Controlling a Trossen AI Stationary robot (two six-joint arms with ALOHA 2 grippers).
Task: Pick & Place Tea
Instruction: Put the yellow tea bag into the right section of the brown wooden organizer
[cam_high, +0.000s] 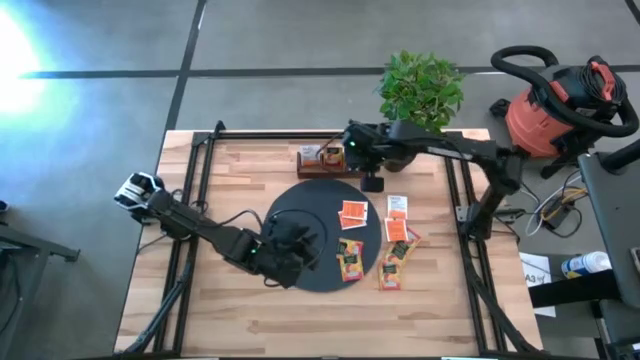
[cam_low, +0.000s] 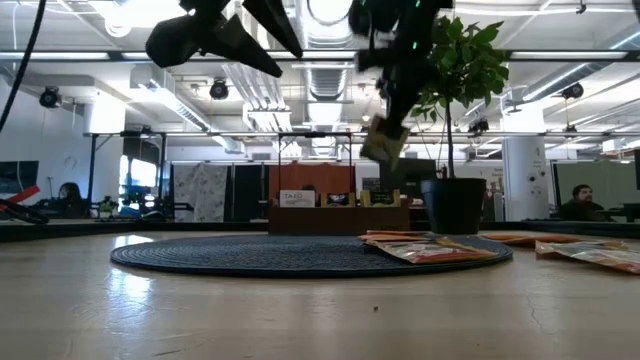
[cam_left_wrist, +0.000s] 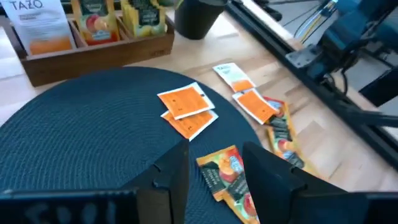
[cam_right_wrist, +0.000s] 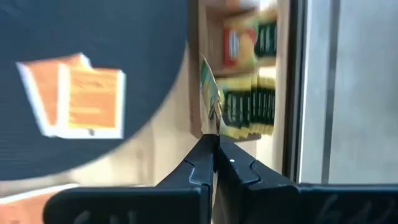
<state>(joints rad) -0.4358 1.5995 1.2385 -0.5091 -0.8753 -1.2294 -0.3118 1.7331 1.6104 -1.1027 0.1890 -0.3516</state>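
One tea sachet (cam_right_wrist: 211, 99) clamped in right gripper (cam_right_wrist: 216, 146) beside wooden box (cam_right_wrist: 239, 62); left gripper (cam_left_wrist: 214, 171) apart over mat (cam_left_wrist: 93, 124).

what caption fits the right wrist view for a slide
Right gripper shut on a green-and-yellow tea sachet, held edge-on near the wooden tea box, beside the black mat.

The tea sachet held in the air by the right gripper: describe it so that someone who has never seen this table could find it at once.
Start at the small brown wooden compartment box at the table's far edge, beside the large round black mat. Just in front of the box, the right gripper pinches a thin green-and-yellow paper tea sachet by its edge. Unlike the other sachets, it hangs in the air.
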